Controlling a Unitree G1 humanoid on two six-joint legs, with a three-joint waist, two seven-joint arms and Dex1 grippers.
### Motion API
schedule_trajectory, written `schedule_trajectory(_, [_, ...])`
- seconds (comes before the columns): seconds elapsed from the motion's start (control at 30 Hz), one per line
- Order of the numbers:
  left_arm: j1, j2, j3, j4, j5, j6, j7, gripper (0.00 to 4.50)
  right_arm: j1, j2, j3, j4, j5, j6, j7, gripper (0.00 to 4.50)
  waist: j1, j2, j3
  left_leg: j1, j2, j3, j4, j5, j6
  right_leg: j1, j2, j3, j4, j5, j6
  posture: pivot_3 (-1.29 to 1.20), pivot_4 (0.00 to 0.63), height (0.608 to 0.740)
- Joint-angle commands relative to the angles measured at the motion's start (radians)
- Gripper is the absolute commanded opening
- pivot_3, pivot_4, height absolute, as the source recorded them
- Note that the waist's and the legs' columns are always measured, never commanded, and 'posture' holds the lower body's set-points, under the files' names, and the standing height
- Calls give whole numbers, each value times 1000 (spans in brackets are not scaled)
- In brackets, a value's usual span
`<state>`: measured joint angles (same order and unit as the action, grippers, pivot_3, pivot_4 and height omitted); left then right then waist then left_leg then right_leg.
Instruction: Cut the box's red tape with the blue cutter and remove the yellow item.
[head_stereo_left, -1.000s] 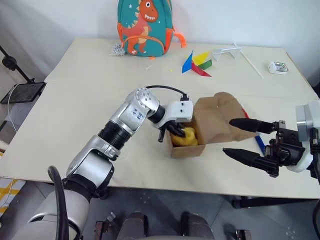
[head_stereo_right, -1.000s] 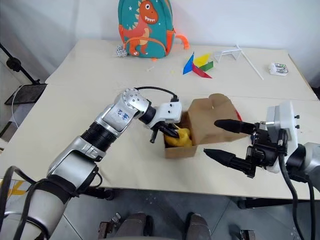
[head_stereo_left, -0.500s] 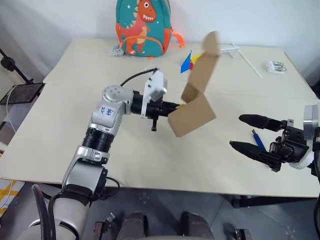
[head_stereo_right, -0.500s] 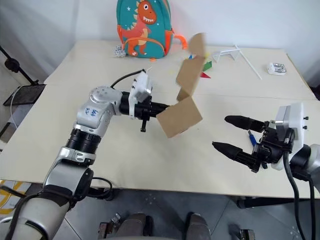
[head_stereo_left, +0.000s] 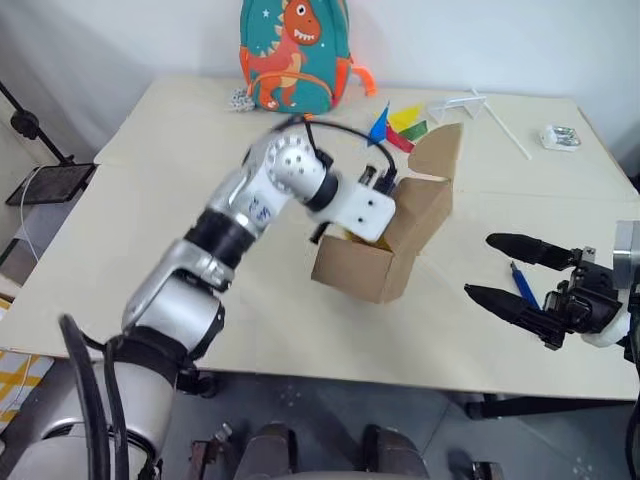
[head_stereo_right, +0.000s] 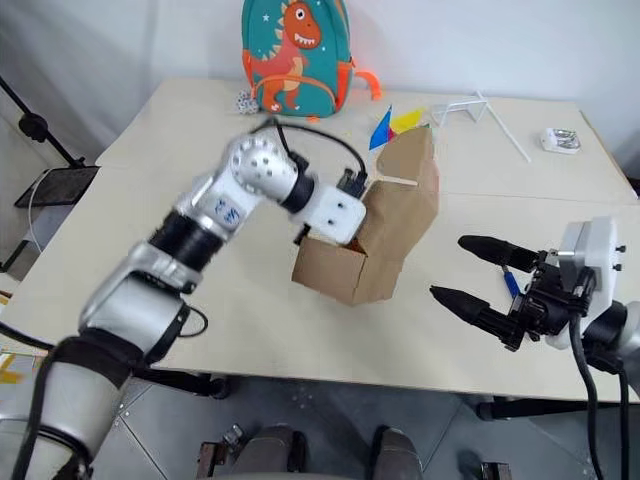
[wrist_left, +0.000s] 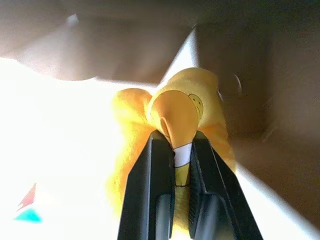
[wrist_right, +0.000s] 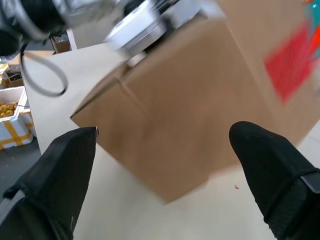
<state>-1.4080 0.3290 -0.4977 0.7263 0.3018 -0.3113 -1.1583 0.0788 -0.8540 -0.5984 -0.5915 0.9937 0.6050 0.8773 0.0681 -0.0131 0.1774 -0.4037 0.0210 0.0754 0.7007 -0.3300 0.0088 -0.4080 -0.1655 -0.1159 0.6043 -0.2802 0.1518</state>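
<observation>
The brown box (head_stereo_left: 372, 262) hangs tilted over the table's middle with its lid (head_stereo_left: 439, 151) flipped up. My left gripper (wrist_left: 174, 144) reaches into the box and is shut on the yellow item (wrist_left: 175, 107), a soft lumpy thing seen against the cardboard walls. The red tape (wrist_right: 291, 61) shows on the box's side in the right wrist view. My right gripper (head_stereo_left: 480, 266) hovers open to the right of the box, apart from it, fingers (wrist_right: 272, 165) spread wide and holding nothing. The blue cutter (head_stereo_left: 519, 284) lies on the table beneath that gripper.
At the table's far edge stand a dinosaur backpack (head_stereo_left: 292, 52), a paper pinwheel (head_stereo_left: 398, 125), a white wire stand (head_stereo_left: 468, 104) and a small white object (head_stereo_left: 557, 136). The tabletop (head_stereo_left: 130, 240) is bare to the left of the box.
The box came up off the table with my left gripper inside, swung high half a second ago, and now hangs lower, turned and tilted. My right gripper drew slightly right, uncovering the cutter.
</observation>
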Motion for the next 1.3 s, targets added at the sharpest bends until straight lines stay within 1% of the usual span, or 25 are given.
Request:
schedule_trajectory(0.03, [-61, -21, 15, 18, 3, -50, 9, 13, 24, 30, -29, -45, 7, -34, -20, 4500, 0, 0, 0, 0, 0, 0, -1, 0, 0, 0, 0, 0, 0, 0, 0, 0, 150, 740])
schedule_trajectory(0.1, [-34, -40, 31, -34, -32, -19, -8, 13, 32, 47, -20, -58, 3, -43, -36, 4500, -2, 0, 0, 0, 0, 0, -1, 0, 0, 0, 0, 0, 0, 0, 0, 0, 150, 740])
schedule_trajectory(0.2, [-28, -39, 82, -62, -87, 56, -36, 13, 48, 86, -6, -84, -5, -61, -63, 4500, -2, 0, 0, 0, 0, 0, -1, 0, 0, 0, 0, 0, 0, 0, 0, 0, 150, 740])
schedule_trajectory(0.3, [-18, -18, 123, -63, -124, 94, -48, 13, 59, 107, 4, -103, -8, -73, -77, 4500, -10, 0, 0, 0, 0, 0, 0, 0, 0, 0, 0, 0, 0, 0, 0, 0, 150, 740])
schedule_trajectory(0.4, [12, 25, 168, -60, -147, 142, -45, 13, 58, 122, 0, -107, -4, -90, -81, 4500, -18, 0, 0, 0, 0, 0, -1, 0, 0, 0, 0, 0, 1, 0, 0, 0, 150, 740])
schedule_trajectory(0.47, [27, 42, 238, -34, -192, 194, 3, 13, 47, 125, -4, -105, 7, -103, -80, 4500, -22, 0, 0, 1, 0, 0, -1, 0, 0, 0, 0, 0, 1, 0, 0, 0, 150, 740])
schedule_trajectory(0.5, [44, 61, 325, -5, -266, 233, 29, 13, 26, 121, 5, -102, 10, -112, -72, 4500, -23, 0, 0, 1, 0, 0, -1, 0, 0, 0, 0, 1, 2, 0, 0, 0, 150, 740])
schedule_trajectory(0.53, [57, 75, 388, 13, -318, 260, 45, 13, 12, 118, 12, -99, 13, -119, -66, 4500, -27, 0, 0, 1, 0, 0, -1, 0, 0, 0, 0, 0, 2, 0, 0, 0, 150, 740])
schedule_trajectory(0.57, [86, 104, 456, 9, -396, 351, 14, 13, -14, 116, 30, -96, 12, -125, -64, 4500, -35, 0, 0, 1, 0, 0, 0, 0, 0, -1, 0, 1, 2, 0, 0, 0, 150, 740])
schedule_trajectory(0.63, [178, 175, 617, -43, -570, 551, -27, 13, -89, 116, 84, -87, 11, -135, -63, 4500, -54, 0, 0, 2, 1, 0, -1, 0, 0, -1, 0, 1, 4, 0, 0, 0, 150, 740])
schedule_trajectory(0.67, [216, 201, 664, -77, -624, 634, -31, 13, -114, 117, 102, -82, 11, -136, -64, 4500, -66, 1, 0, 3, 1, 0, -2, 0, 0, -1, 0, 2, 5, 0, 0, 0, 150, 740])
schedule_trajectory(0.7, [278, 229, 707, -127, -671, 672, -40, 13, -138, 112, 123, -76, 10, -137, -51, 4500, -71, 1, 0, 5, 2, 0, -3, 0, -1, -1, 0, 2, 7, 0, 0, 0, 150, 740])
schedule_trajectory(0.73, [367, 274, 756, -178, -707, 718, -44, 13, -173, 111, 160, -69, 1, -137, -38, 4500, -72, 1, 0, 6, 2, 0, -3, 0, -1, -1, 0, 2, 8, 0, 0, 0, 150, 740])
schedule_trajectory(0.77, [483, 324, 833, -229, -749, 762, -38, 13, -217, 112, 214, -64, -23, -146, -13, 4500, -77, 1, 0, 7, 2, 0, -4, 0, -1, -1, 0, 1, 9, 0, 0, 0, 150, 740])
schedule_trajectory(0.8, [566, 357, 885, -273, -782, 799, -25, 13, -248, 112, 252, -56, -41, -155, 7, 4500, -87, 1, 0, 8, 3, 0, -4, 0, -2, -1, 0, 2, 10, 0, 0, 0, 150, 740])
schedule_trajectory(0.87, [699, 391, 985, -353, -844, 883, 48, 13, -288, 114, 316, -44, -66, -165, 52, 4500, -93, -1, 1, 13, 3, 0, -6, -1, -3, 0, 0, 3, 11, 0, 0, 0, 150, 740])
schedule_trajectory(0.97, [913, 406, 1109, -469, -889, 944, 139, 13, -321, 132, 380, -9, -104, -209, 122, 4500, -71, -5, 3, 11, 5, 0, -3, -2, -4, 0, 1, 1, 13, 0, 0, 0, 150, 740])
schedule_trajectory(1.1, [1142, 384, 1180, -578, -897, 961, 216, 13, -336, 147, 428, 25, -155, -274, 199, 4500, -48, -6, 2, 13, 5, 0, -1, -4, -3, 5, 0, 2, 9, 0, 0, 0, 150, 740])
schedule_trajectory(1.2, [1265, 357, 1164, -650, -882, 951, 256, 13, -341, 168, 445, 27, -160, -291, 206, 4500, -42, -6, 2, 15, 5, 0, -2, -4, -3, 8, 0, 2, 7, -1, -1, 0, 150, 740])
schedule_trajectory(1.27, [1304, 334, 1142, -685, -884, 951, 282, 13, -328, 172, 446, 20, -165, -296, 208, 4500, -42, -6, 2, 15, 5, 0, -2, -4, -3, 9, 1, 1, 7, -1, -1, 0, 150, 740])
schedule_trajectory(1.3, [1314, 321, 1130, -694, -876, 935, 301, 345, -315, 170, 443, 20, -167, -298, 210, 4500, -41, -6, 2, 15, 5, 0, -2, -5, -3, 9, 1, 1, 7, -1, -1, 0, 150, 740])
